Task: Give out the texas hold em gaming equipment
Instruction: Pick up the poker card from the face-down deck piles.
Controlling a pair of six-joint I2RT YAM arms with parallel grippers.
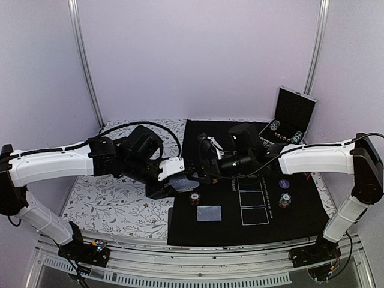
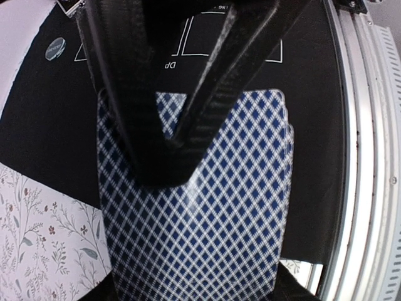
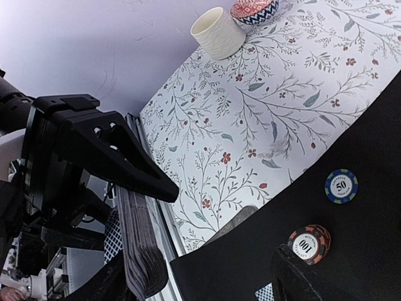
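My left gripper (image 1: 174, 183) is shut on a thick deck of playing cards (image 1: 182, 180) and holds it above the left edge of the black mat (image 1: 240, 231). The deck's blue diamond back (image 2: 213, 226) fills the left wrist view, with a black finger (image 2: 150, 125) lying across it. My right gripper (image 1: 203, 173) is open beside the deck. In the right wrist view the deck's edge (image 3: 138, 251) stands by its left finger (image 3: 103, 285). A few cards (image 1: 209, 213) lie on the mat. An orange 100 chip (image 3: 309, 244) and a blue 50 chip (image 3: 341, 186) lie near them.
An open black case (image 1: 294, 114) with chips stands at the back right. A purple disc (image 1: 285, 185) and a chip stack (image 1: 285, 201) lie on the mat's right. A silver disc (image 2: 54, 48) is on the mat. A cream cup (image 3: 217, 32) and patterned bowl (image 3: 254, 10) stand on the floral cloth (image 1: 114, 207).
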